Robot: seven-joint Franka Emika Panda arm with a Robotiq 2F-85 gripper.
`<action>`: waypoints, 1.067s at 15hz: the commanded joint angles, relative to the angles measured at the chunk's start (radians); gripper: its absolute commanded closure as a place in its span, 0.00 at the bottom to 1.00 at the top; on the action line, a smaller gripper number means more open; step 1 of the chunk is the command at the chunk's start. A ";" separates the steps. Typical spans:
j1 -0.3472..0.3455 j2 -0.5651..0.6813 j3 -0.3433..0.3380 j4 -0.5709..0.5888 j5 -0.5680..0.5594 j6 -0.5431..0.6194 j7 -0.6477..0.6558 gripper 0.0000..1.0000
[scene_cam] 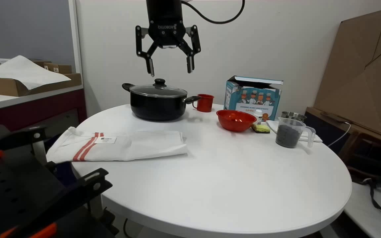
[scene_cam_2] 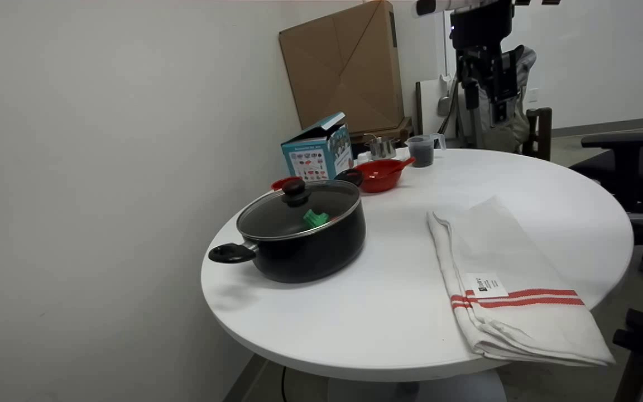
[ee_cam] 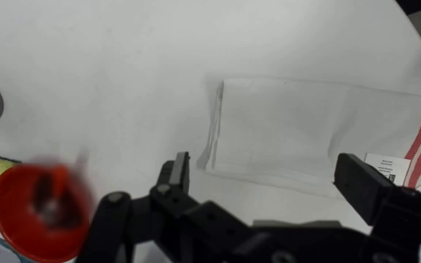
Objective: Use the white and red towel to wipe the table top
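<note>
The gripper (scene_cam: 171,72) hangs well above the table (scene_cam: 236,185), fingers (scene_cam: 149,66) spread. The white and red towel (scene_cam: 127,146) lies folded on the table, lower than the gripper and apart from it. In the wrist view its plain end (ee_cam: 269,126) shows between the fingers; in an exterior view its striped end (scene_cam_2: 545,329) juts past the table's edge.

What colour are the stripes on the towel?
Red: two stripes run across the white towel, best seen in an exterior view.
</note>
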 commanded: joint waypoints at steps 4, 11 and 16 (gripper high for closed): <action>0.002 0.196 0.029 0.116 0.088 0.043 0.032 0.00; 0.009 0.299 0.063 0.114 0.071 0.035 0.119 0.00; 0.019 0.315 0.081 0.039 0.076 0.034 0.184 0.00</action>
